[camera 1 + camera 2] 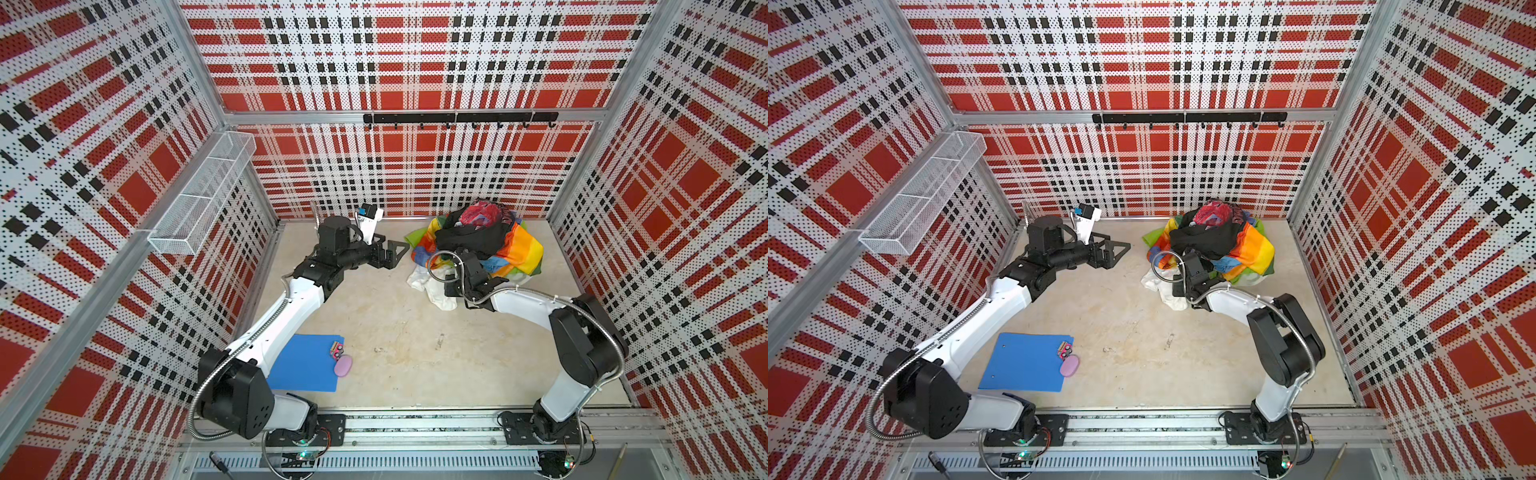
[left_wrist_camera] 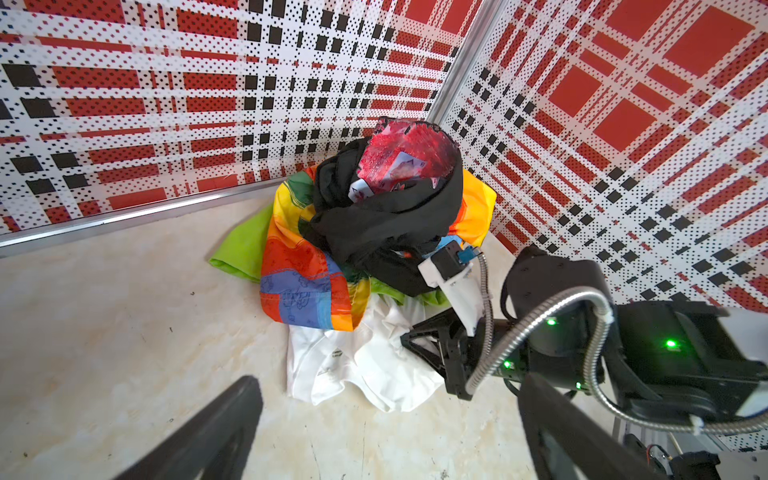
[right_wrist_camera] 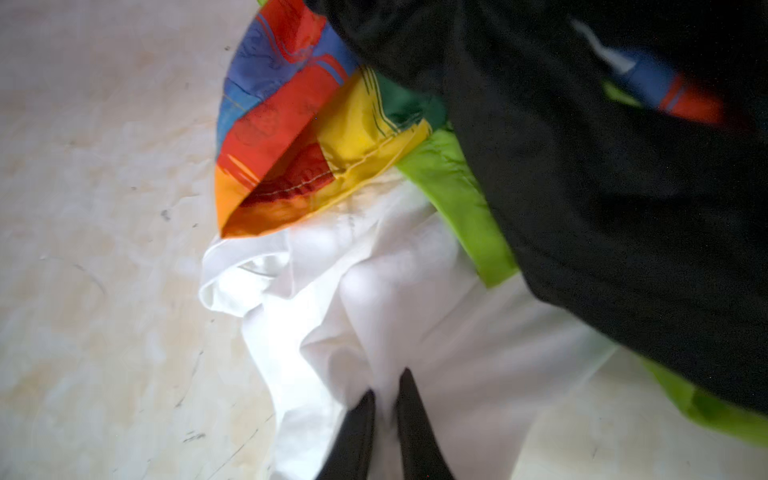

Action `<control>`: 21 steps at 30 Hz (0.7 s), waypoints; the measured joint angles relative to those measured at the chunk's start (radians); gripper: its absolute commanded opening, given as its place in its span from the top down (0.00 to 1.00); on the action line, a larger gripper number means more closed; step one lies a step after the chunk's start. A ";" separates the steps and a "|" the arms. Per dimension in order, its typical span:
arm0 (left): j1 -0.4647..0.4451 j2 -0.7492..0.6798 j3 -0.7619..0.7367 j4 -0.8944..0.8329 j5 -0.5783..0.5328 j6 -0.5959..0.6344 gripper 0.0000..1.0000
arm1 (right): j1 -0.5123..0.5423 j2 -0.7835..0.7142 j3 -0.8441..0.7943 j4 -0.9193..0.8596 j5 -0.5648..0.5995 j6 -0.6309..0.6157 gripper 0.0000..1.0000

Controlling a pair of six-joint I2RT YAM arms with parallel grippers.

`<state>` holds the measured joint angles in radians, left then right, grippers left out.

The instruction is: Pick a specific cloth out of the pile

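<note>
Pile (image 1: 469, 239) sits far right on the counter (image 1: 395, 332), against the back wall. Cloth (image 1: 434, 295) lies at the pile's near-left foot, partly under it and spilling onto the counter. Right gripper (image 3: 387, 384) is on the cloth, near side of the pile. Left gripper (image 1: 399, 254) is left of the pile, apart from it. Folder (image 1: 307, 365) lies well off to the pile's near left, with a toy car (image 1: 336, 350) and an oval object (image 1: 343, 365) at its pile-side edge. Hook rail (image 1: 457, 118) hangs on the wall above the pile.

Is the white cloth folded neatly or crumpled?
Crumpled: the white fabric cloth lies in loose rumpled folds, partly under the rainbow patchwork cloth.
</note>
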<state>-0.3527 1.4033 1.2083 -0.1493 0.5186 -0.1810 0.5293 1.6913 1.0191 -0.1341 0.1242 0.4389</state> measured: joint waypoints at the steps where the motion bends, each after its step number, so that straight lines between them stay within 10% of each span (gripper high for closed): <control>1: 0.000 0.000 0.000 0.000 0.000 0.000 0.01 | 0.003 -0.020 -0.006 -0.002 -0.006 0.001 0.96; 21: -0.002 -0.006 -0.008 0.007 0.000 0.001 0.01 | 0.010 -0.290 -0.030 -0.115 -0.064 0.021 0.97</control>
<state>-0.3550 1.3972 1.2003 -0.1421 0.5182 -0.1802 0.5396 1.4010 0.9890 -0.2493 0.0601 0.4603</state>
